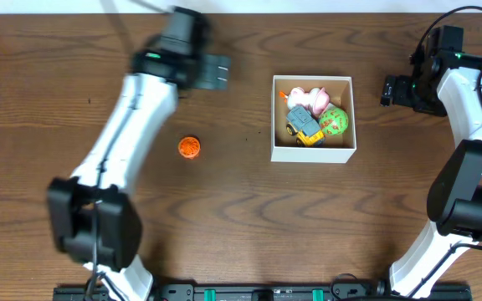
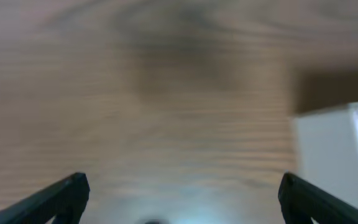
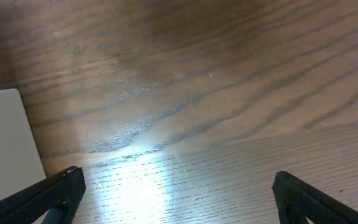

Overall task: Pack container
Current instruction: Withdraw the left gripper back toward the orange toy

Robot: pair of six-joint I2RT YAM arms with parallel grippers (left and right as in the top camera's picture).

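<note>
My left gripper (image 1: 223,73), fingers apart and empty, faces the container (image 1: 312,153); orange ball (image 1: 189,148) behind me looks next: swing back, descend, close.

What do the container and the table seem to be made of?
The container: likely thin cardboard, matte white outside, brown inside, with thin flat walls. The table: wood or wood-look laminate, dark brown, with clear grain and a soft sheen where light reflects.

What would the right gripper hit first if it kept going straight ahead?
Likely the bare table top beneath it; the open right gripper aims down at bare table, though depth is unclear.
</note>
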